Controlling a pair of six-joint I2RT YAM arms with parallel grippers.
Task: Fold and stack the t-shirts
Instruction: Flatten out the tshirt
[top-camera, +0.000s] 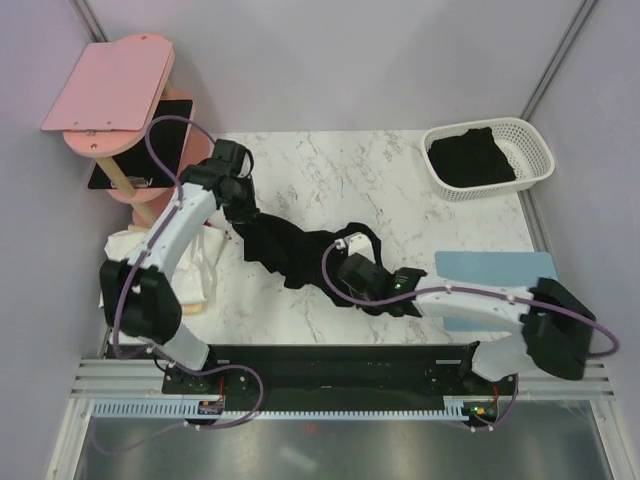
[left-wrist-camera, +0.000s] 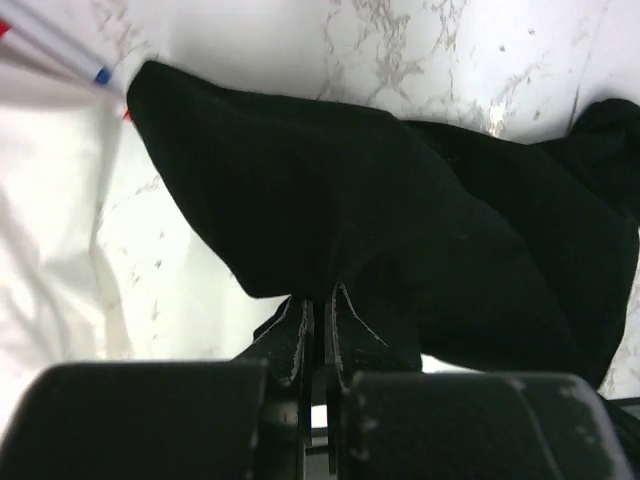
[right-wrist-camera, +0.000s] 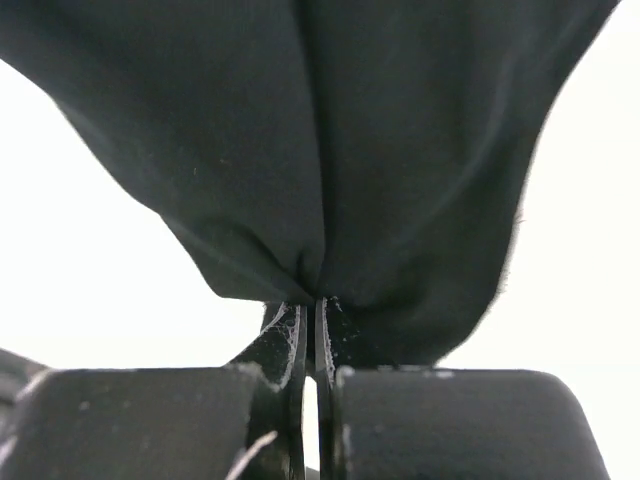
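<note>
A crumpled black t-shirt (top-camera: 290, 250) stretches across the marble table between my two arms. My left gripper (top-camera: 240, 213) is shut on its left end; in the left wrist view the cloth (left-wrist-camera: 380, 210) bunches right at the closed gripper (left-wrist-camera: 320, 300). My right gripper (top-camera: 345, 262) is shut on the shirt's right part. The right wrist view shows fabric (right-wrist-camera: 330, 130) pinched at the closed gripper (right-wrist-camera: 312, 300) and hanging from it. Another black t-shirt (top-camera: 470, 160) lies in the white basket (top-camera: 535, 150).
A pale blue mat (top-camera: 495, 268) lies at the right under my right arm. White cloth or paper (top-camera: 205, 260) lies at the left edge. A pink stand (top-camera: 115, 90) with a glossy black rectangle (top-camera: 165, 140) stands at the back left.
</note>
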